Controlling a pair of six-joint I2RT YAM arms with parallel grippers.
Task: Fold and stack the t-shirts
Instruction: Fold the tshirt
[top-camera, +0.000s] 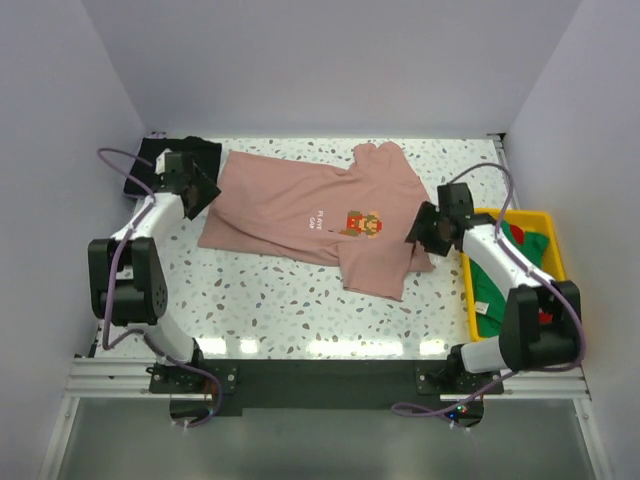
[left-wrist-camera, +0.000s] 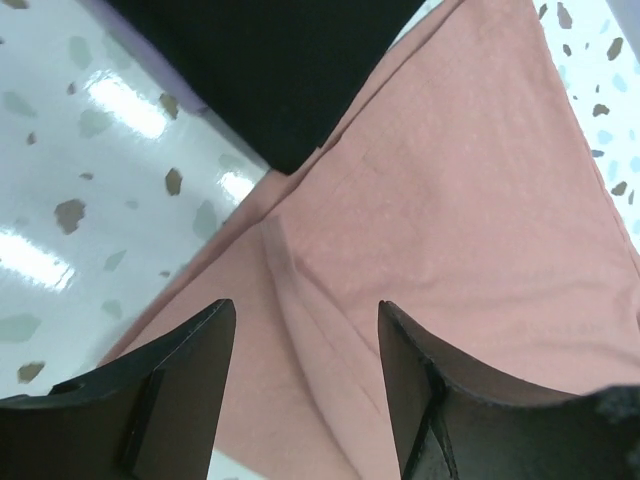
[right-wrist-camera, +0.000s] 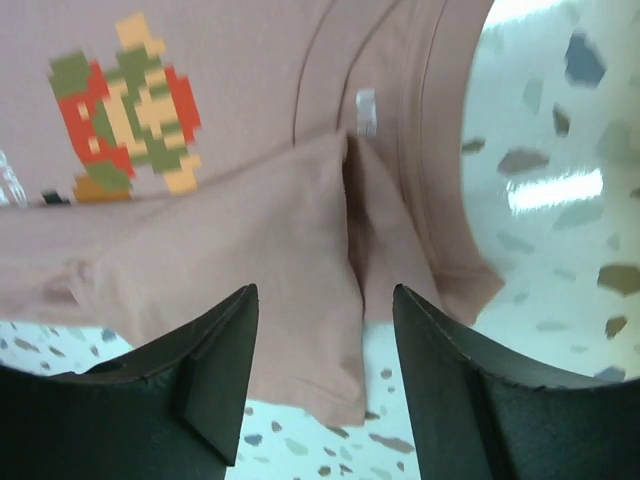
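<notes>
The dusty-pink t-shirt (top-camera: 285, 205) is lying spread across the speckled tabletop (top-camera: 280, 300), print up, while the left jaws and right jaws are hanging open over its opposite ends, gripping nothing.

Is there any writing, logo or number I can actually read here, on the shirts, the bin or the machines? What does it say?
Only some lettering here can be read.
White lettering on the pink t-shirt, beside the pixel figure: 'GAP', with what looks like 'PLAYER' above it.
Small white label at its collar: blurred, unreadable.
Yellow bin and black t-shirt: no writing visible.
</notes>
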